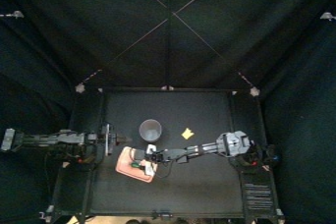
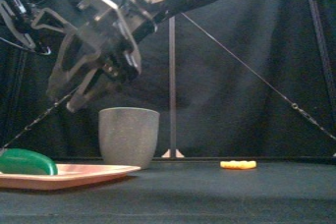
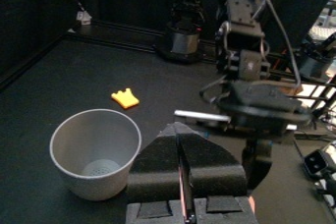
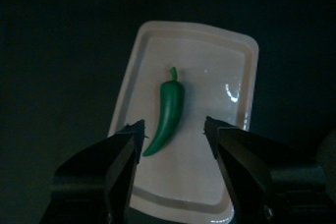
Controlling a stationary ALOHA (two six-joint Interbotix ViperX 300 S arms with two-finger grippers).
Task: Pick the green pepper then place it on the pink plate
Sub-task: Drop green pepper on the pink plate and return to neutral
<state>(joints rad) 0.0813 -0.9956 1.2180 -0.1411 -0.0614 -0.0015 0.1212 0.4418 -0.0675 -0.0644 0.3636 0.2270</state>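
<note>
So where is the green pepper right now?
The green pepper lies on the pink tray, left of centre near the table's front in the top view, in front of the grey speckled cup, with the right gripper open above it.

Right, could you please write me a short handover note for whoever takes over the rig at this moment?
Right hand: open and empty, hanging above the plate.
Left hand: shut and empty, resting at the table's left.
Pepper: lying flat on the plate, near the table's front left, clear of both hands.
Cup and yellow toy: on the table behind the plate, not part of the job.
Done: the pepper is on the plate and let go.
Left: probably only to draw the right arm back.
</note>
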